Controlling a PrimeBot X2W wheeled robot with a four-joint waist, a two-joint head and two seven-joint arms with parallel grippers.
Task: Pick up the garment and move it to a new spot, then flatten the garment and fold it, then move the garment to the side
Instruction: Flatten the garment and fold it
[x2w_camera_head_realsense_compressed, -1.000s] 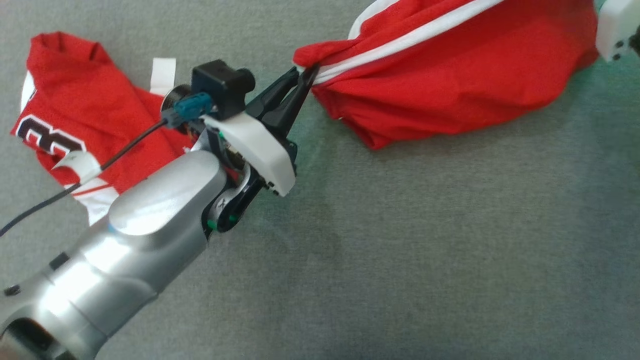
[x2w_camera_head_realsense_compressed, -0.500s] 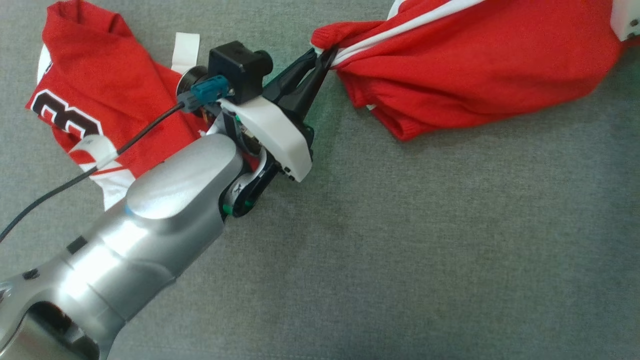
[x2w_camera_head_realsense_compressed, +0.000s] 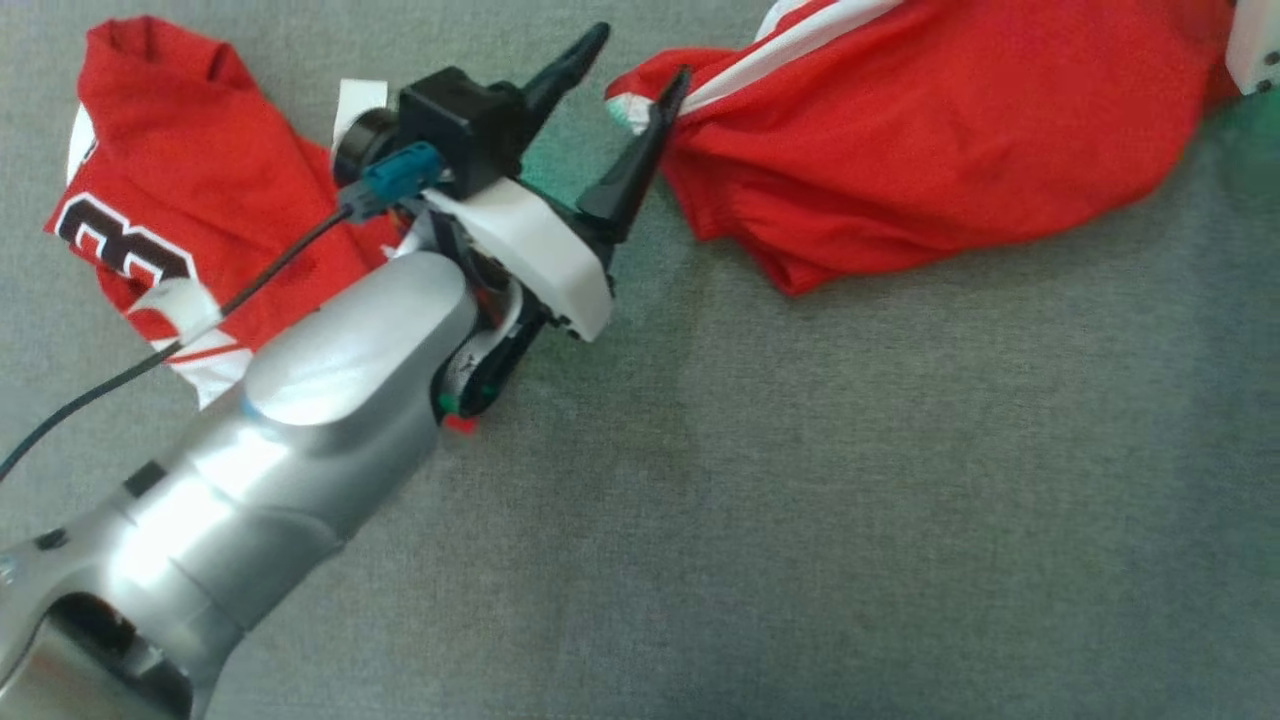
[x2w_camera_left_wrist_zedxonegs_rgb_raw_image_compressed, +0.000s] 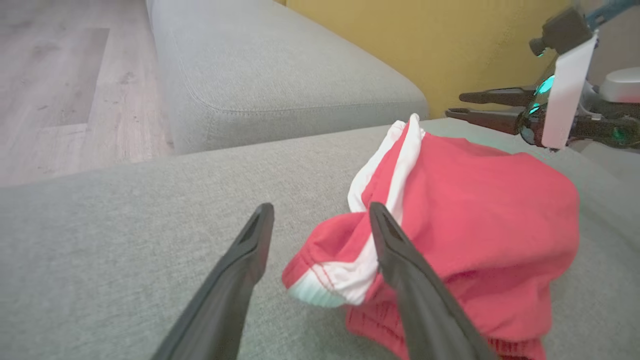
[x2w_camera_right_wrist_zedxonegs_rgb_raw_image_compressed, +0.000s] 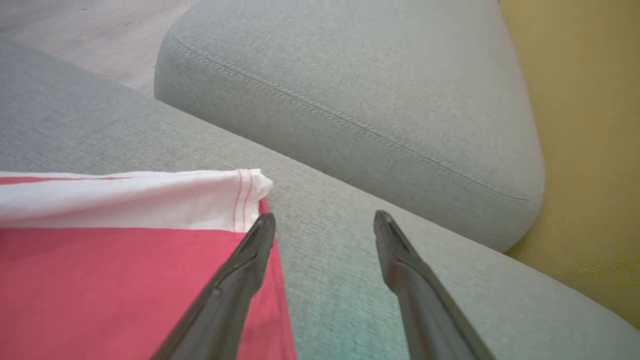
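Observation:
The garment (x2w_camera_head_realsense_compressed: 930, 140) is red with white stripes and lies bunched on the grey cushion at the upper right of the head view. My left gripper (x2w_camera_head_realsense_compressed: 640, 55) is open, its fingers straddling the garment's left corner without pinching it. The left wrist view has that white-edged corner (x2w_camera_left_wrist_zedxonegs_rgb_raw_image_compressed: 325, 285) lying loose between the left gripper (x2w_camera_left_wrist_zedxonegs_rgb_raw_image_compressed: 321, 210) fingers. My right gripper (x2w_camera_right_wrist_zedxonegs_rgb_raw_image_compressed: 325, 216) is open at the garment's (x2w_camera_right_wrist_zedxonegs_rgb_raw_image_compressed: 100, 280) far end, its left finger over the red cloth. That right gripper (x2w_camera_left_wrist_zedxonegs_rgb_raw_image_compressed: 455, 105) also hovers beyond the garment (x2w_camera_left_wrist_zedxonegs_rgb_raw_image_compressed: 480, 200).
A second red jersey (x2w_camera_head_realsense_compressed: 190, 190) with a black-and-white number lies crumpled at the left, partly under my left arm. The grey seat cushion (x2w_camera_head_realsense_compressed: 800, 500) spreads below. A raised grey cushion (x2w_camera_left_wrist_zedxonegs_rgb_raw_image_compressed: 280, 80), a yellow wall (x2w_camera_left_wrist_zedxonegs_rgb_raw_image_compressed: 400, 30) and wood floor (x2w_camera_left_wrist_zedxonegs_rgb_raw_image_compressed: 60, 75) lie beyond.
Both grippers have opened and let go of the garment. Its left corner has slipped from the left fingers and rests on the cushion. The head view shifted slightly.

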